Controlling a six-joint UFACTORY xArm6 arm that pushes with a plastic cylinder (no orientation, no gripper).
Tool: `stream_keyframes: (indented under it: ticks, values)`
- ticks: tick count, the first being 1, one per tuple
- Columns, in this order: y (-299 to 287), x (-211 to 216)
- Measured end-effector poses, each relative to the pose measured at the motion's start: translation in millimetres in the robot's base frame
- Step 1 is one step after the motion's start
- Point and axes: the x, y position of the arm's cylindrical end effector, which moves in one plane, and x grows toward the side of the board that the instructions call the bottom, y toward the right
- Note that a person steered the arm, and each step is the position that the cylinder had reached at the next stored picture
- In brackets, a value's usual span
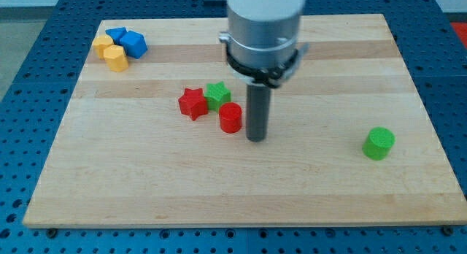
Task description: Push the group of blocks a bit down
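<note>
A red star, a green star and a red cylinder sit close together near the board's middle. My tip rests on the board just right of the red cylinder, a small gap apart, and slightly below it. At the top left, a second cluster holds a blue block, another blue block, a yellow block and an orange-yellow block. A green cylinder stands alone at the right.
The wooden board lies on a blue perforated table. The arm's grey body hangs over the board's top middle and hides part of it.
</note>
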Motion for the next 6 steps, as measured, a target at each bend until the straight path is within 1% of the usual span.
stream_keyframes:
  ticks: [1,2,3,4,5,6]
  values:
    - [-24,-6]
    - [9,-37]
    - [46,-89]
    - [-11,-104]
    - [-41,-94]
    - [-30,-52]
